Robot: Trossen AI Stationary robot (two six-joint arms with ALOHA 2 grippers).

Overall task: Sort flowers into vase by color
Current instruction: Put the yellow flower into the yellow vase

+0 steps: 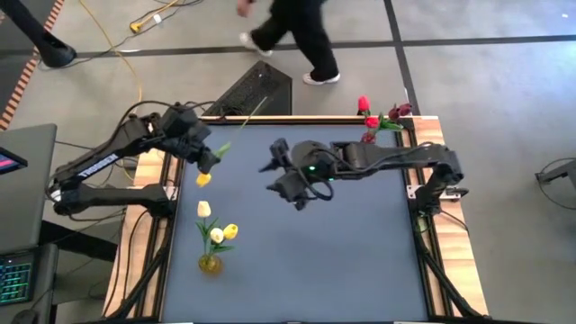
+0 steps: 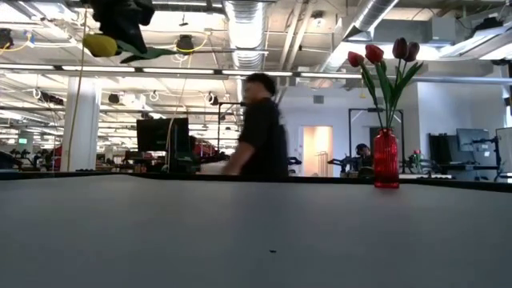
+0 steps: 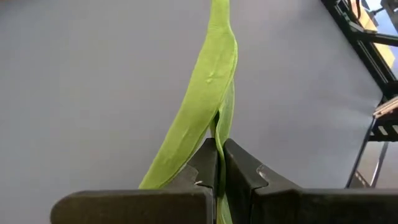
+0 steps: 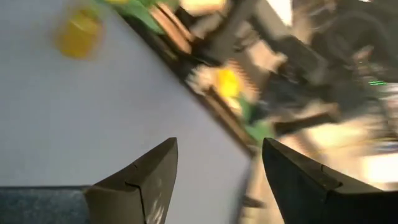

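Left gripper (image 1: pixel 209 162), clamped on a yellow tulip (image 1: pixel 203 179) near the table's (image 1: pixel 342 261) left edge; delivery to the yellow vase (image 1: pixel 211 264) presumably followed. Right gripper (image 1: pixel 290 184) gaped empty mid-table.

table top (image 1: pixel 297 243): matt grey, smooth | red vase (image 2: pixel 386 159): glossy glass | tulip leaf (image 3: pixel 205 99): cloth-like, matt

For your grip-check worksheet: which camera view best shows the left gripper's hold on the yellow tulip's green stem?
Left wrist view: the left gripper pinches the green stem up close. High view shows it small; low view only from below; right wrist view blurred.
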